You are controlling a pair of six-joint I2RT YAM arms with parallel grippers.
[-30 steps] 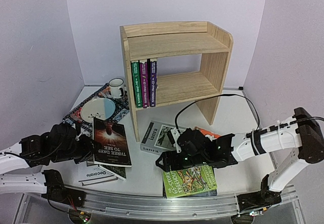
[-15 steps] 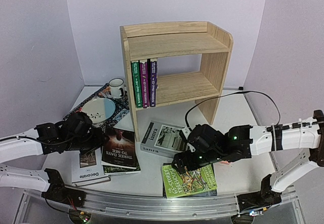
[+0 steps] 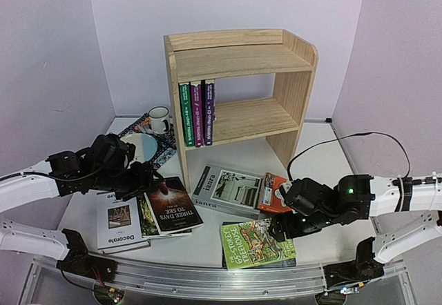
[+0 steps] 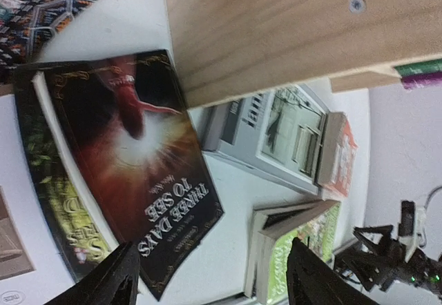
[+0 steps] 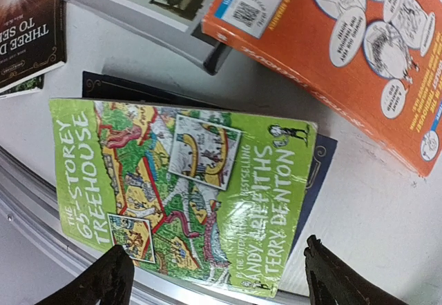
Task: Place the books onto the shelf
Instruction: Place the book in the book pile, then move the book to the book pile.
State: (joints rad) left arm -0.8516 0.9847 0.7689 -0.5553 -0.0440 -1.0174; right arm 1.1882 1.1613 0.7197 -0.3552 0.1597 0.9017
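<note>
The pine shelf [image 3: 238, 91] holds three upright books [image 3: 197, 112] on its lower tier. On the table lie a dark book "Three Days to See" [image 3: 171, 205] on a green-edged book and a white "Decorate" [image 3: 117, 222], a grey book [image 3: 224, 188], an orange book [image 3: 269, 193], and a green Treehouse book [image 3: 257, 244] on a dark blue one [image 5: 314, 174]. My left gripper [image 3: 141, 179] stands open and empty just above the dark book [image 4: 124, 153]. My right gripper [image 3: 280, 225] hangs open and empty over the green book [image 5: 179, 188].
A white mug [image 3: 159, 119] and a pale plate [image 3: 141, 145] rest on a patterned mat [image 3: 162, 154] left of the shelf. The shelf's side panel [image 4: 276, 29] is close to the left wrist. A black cable [image 3: 345, 146] loops over the right arm. A metal rail [image 3: 207, 277] runs along the near edge.
The left gripper opened and let go of the dark book, which now lies flat on the pile, and moved toward the shelf. The right arm drew back to the right, off the grey book.
</note>
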